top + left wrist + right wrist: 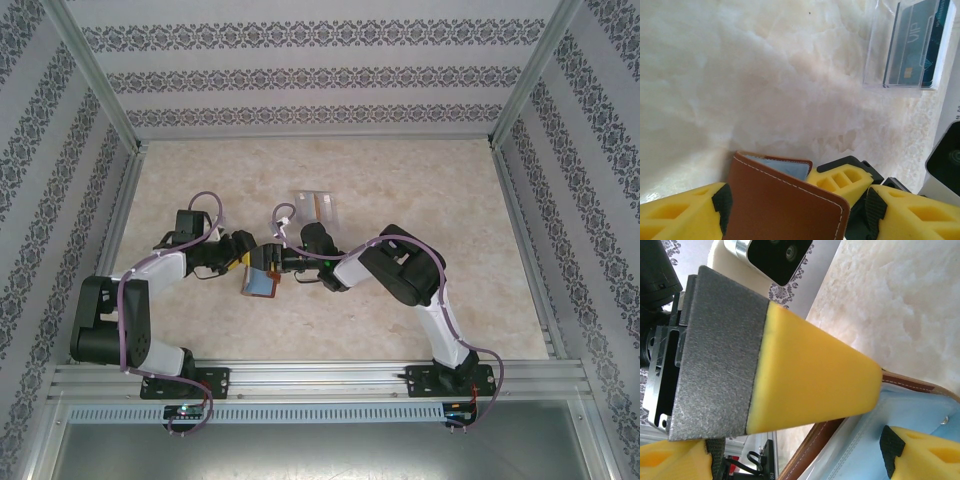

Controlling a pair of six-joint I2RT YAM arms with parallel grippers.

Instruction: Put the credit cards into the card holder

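In the top view the card holder (262, 283) sits a little toward 7 o'clock of the worktop (450, 200) centre, where the two arms meet, its grey-blue lining turned up and a reddish-brown rim showing. The left fingers (680, 215) flank it in the left wrist view. One yellow tip presses the stitched leather at 9 o'clock and the other sits just beside its 3 o'clock edge, but they are not closed on the holder. Behind the cover, toward 1 o'clock, the grey-blue inner flap peeks out, with another yellow finger (845, 181) just beside it. In the right wrist view, one of the left fingers (810, 375), a broad yellow wedge with a grey base, reaches across the holder's brown rim. The pale blue pocket spreads below it at 5 o'clock, and one of the right fingers lies over that lining. The right fingers are spread, not clamped. The credit cards (318, 207) lie well apart from the holder, toward 1 o'clock of it. In the left wrist view they are stacked inside a clear plastic case (875, 60), and the top card is bluish-grey and printed "VIP".
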